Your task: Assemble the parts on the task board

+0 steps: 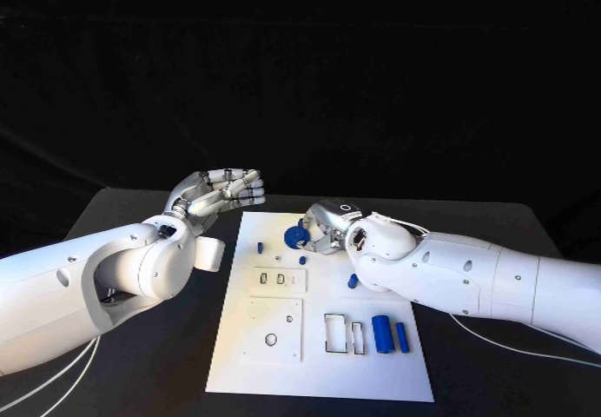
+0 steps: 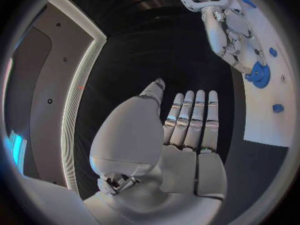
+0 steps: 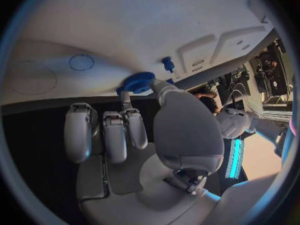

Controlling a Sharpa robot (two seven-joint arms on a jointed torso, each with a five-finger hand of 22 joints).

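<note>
Two hands over the task board: right hand pinches a blue round part at the board's far end. Left hand raised beside the board, fingers straight, holding nothing.

A white task board lay on a black bench; blue parts dotted it; silver hands ended white arms.
</note>
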